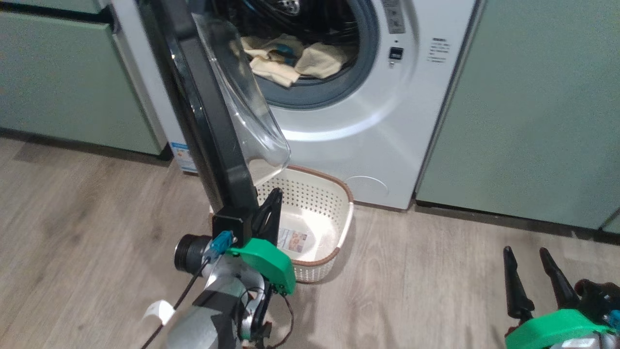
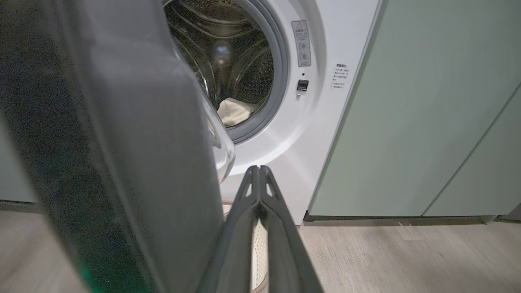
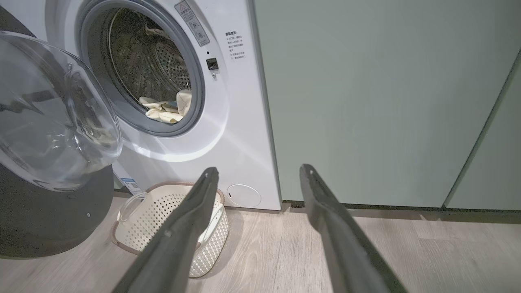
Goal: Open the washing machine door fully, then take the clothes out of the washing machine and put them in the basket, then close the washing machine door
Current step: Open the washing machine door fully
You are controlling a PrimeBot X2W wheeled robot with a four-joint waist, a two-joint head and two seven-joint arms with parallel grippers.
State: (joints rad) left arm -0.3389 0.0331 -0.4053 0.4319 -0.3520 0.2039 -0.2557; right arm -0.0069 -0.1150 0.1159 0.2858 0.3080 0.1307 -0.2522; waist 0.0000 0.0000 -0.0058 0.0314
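The washing machine (image 1: 368, 121) stands with its door (image 1: 203, 106) swung out edge-on toward me, the glass bowl (image 1: 247, 102) bulging to the right. Pale yellow clothes (image 1: 290, 58) with a blue piece lie at the drum's mouth. The basket (image 1: 334, 213) sits on the floor below the opening, partly hidden by the door. My left gripper (image 1: 275, 194) is shut, fingers pressed together right beside the door's lower inner edge; in the left wrist view the left gripper (image 2: 259, 167) holds nothing, with the door (image 2: 122, 142) close at its left. My right gripper (image 1: 525, 250) is open, low at the right.
Sage-green cabinets (image 1: 533, 106) flank the washer on the right and more cabinets (image 1: 63, 77) stand on the left. The wood floor (image 1: 436, 271) stretches between the basket and my right gripper. The right wrist view looks over the basket (image 3: 163, 211) and the clothes (image 3: 165, 110).
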